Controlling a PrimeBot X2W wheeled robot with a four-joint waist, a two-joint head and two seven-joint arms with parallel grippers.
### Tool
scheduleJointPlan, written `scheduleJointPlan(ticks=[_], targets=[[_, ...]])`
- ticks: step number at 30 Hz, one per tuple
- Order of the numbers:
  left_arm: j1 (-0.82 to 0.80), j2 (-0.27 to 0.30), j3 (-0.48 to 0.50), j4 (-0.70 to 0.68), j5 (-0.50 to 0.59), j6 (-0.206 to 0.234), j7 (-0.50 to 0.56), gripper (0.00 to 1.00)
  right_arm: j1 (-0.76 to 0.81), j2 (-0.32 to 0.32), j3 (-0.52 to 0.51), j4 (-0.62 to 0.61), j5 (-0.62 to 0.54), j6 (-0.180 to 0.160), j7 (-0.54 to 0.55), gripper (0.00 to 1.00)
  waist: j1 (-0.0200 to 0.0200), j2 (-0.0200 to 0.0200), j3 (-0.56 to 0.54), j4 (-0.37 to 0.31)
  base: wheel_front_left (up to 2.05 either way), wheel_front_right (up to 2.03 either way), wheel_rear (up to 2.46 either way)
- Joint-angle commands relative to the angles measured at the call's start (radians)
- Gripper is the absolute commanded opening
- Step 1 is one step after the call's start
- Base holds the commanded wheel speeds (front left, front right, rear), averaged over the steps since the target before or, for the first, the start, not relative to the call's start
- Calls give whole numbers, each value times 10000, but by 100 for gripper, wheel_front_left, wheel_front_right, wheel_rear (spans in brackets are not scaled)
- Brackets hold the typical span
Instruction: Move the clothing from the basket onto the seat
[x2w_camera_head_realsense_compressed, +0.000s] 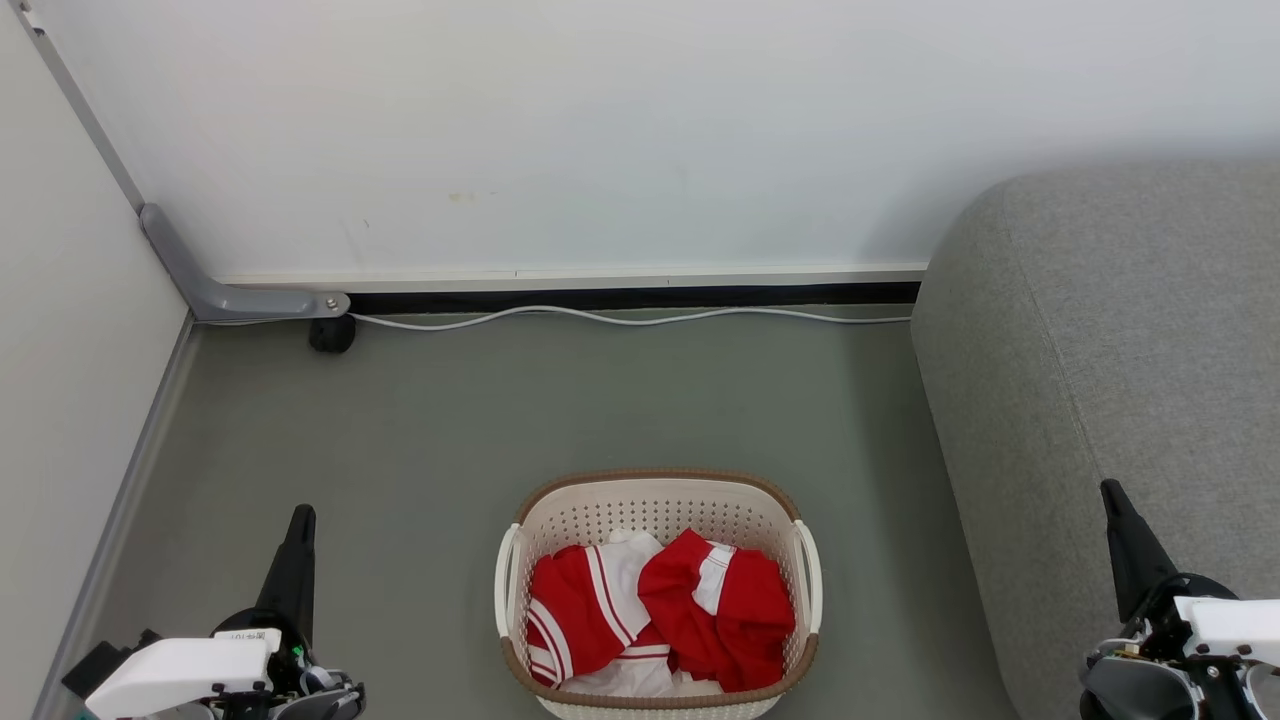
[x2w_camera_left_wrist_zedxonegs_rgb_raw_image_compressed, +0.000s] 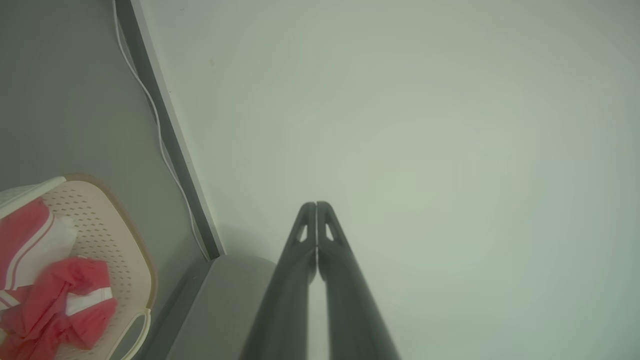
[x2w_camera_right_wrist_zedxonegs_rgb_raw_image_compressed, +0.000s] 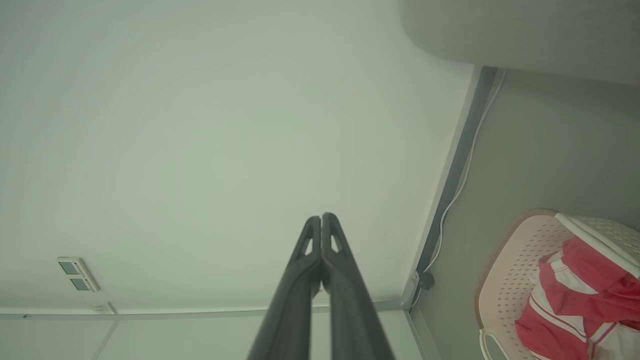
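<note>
Step in hand: the very start, by my reading. Nothing is lifted and the first reach is yet to come.
Left gripper (x2w_camera_head_realsense_compressed: 300, 520): fingers pressed flat together, holding nothing, pointing toward the wall.
Right gripper (x2w_camera_head_realsense_compressed: 1112, 492): same story, tips closed on each other, empty.
Clothing (x2w_camera_head_realsense_compressed: 660, 610): both red-and-white pieces lie crumpled in the basket (x2w_camera_head_realsense_compressed: 660, 480), side by side and overlapping a little.
Basket's place: on the floor between the two grippers, to the right of the left jaws and the left of the right jaws. Neither touches it.
Seat (x2w_camera_head_realsense_compressed: 1130, 350): the big grey cushion. The right jaws show against it, and it lies well off to the right of the left jaws.
Next move, as I judge it: one gripper has to open, swing inward, dip past the rim and pinch a bunched fold. Then it lifts the fold clear of the basket wall and carries it right. The right arm looks the handier one.
Risk: the two pieces overlap, so one may drag the other up.
Head view gives: the whole layout, with both gaps from jaws to basket and the white cable (x2w_camera_head_realsense_compressed: 620, 318) along the wall.
Left wrist view gives: the fingertip seam, plainly closed, with the basket low to the left of those fingers.
Right wrist view gives: a small wall fitting (x2w_camera_right_wrist_zedxonegs_rgb_raw_image_compressed: 75, 272) left of its fingers, and the seat's rounded corner up to the right.
</note>
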Motion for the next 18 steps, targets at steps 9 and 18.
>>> scheduleJointPlan(ticks=[9, 18], targets=[[-580, 171, 320, -294, -39, -73, 56, 0, -167, -100, 178, -313, 116, 17, 74, 0, 0, 0, 0, 0, 0, 0, 0], [-580, 171, 320, -294, -39, -73, 56, 0, -167, -100, 178, -313, 116, 17, 74, 0, 0, 0, 0, 0, 0, 0, 0]])
